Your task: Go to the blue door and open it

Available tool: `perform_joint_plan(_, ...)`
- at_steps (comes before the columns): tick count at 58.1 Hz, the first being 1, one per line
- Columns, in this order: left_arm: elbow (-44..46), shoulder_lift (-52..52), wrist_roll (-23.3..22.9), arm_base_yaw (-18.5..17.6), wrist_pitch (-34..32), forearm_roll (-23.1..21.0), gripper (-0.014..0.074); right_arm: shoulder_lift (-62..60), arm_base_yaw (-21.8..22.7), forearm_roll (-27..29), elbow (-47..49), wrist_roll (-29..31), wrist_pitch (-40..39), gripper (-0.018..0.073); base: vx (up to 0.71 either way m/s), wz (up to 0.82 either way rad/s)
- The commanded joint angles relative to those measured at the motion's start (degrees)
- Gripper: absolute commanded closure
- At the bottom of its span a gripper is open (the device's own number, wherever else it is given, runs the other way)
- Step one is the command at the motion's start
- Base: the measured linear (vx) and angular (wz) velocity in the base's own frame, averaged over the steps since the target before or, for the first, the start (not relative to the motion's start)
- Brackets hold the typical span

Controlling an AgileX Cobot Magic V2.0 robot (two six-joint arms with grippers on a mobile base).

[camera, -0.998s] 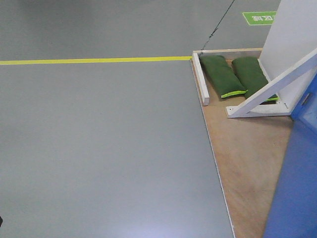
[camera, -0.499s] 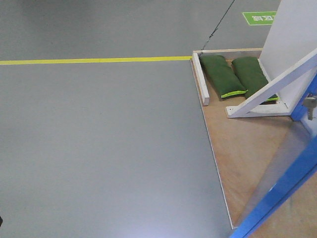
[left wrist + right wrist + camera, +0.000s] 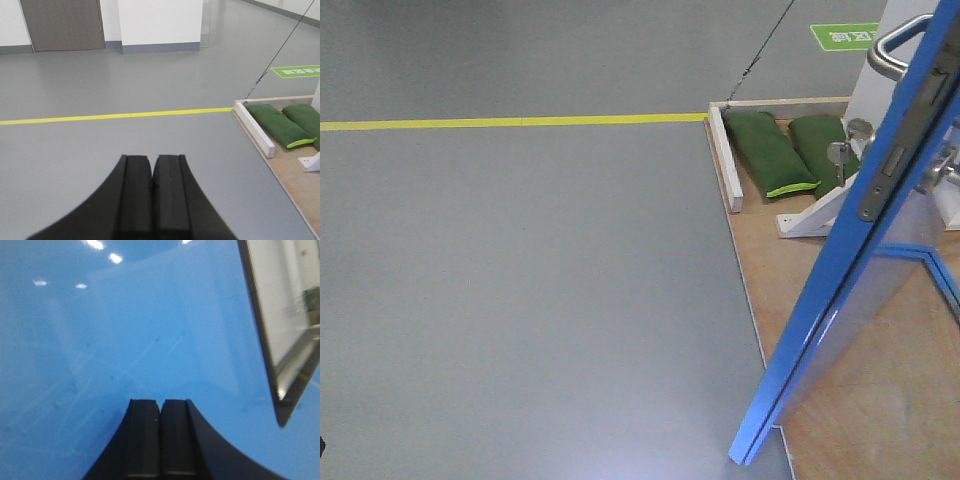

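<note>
Status: blue door [image 3: 825,295] stands open at an angle on the right of the front view, narrow edge toward the camera, bottom corner at the edge of the wooden base [image 3: 880,420]. Silver lever handle [image 3: 895,45] sits up top, latch plate [image 3: 885,165] below it on the edge. Two green sandbags [image 3: 765,150] lie on the base behind, beside the white frame [image 3: 815,215]. Left end effector [image 3: 152,165]: fingers pressed together, holding nothing, over grey floor [image 3: 100,145]. Right end effector [image 3: 160,410]: fingers together too, glossy door face fills its view; contact unclear.
</note>
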State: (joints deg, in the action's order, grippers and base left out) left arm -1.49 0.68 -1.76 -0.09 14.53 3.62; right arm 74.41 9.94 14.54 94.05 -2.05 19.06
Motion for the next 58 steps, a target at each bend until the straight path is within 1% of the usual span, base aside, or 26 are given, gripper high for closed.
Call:
perform_joint_plan(1,1.5,0.6,-0.1,-0.3,-4.4,-0.3,0.0524,0.4,-2.7,0.3,1.7,0.6,-4.0,0.0547,0.0,0.0)
perform_joint_plan(24,1.5,0.6,-0.1,-0.3,-4.4,-0.3,0.0524,5.9,-12.4,0.7,1.7,0.6,-7.1,0.0547,0.0,0.0)
perform_joint_plan(31,1.5,0.6,-0.1,-0.3,-4.4,-0.3,0.0524,7.3,-14.3,0.8,1.7,0.6,-8.3,0.0547,0.0,0.0)
perform_joint_plan(42,1.5,0.6,-0.1,-0.3,-4.4,-0.3,0.0524,9.0,-14.5,1.8,1.7,0.6,-9.3,0.0547,0.0,0.0)
perform_joint_plan(58,1.5,0.6,-0.1,-0.3,-4.4,-0.3,0.0524,10.9,-14.5,2.0,1.7,0.6,-7.7,0.0547,0.0,0.0)
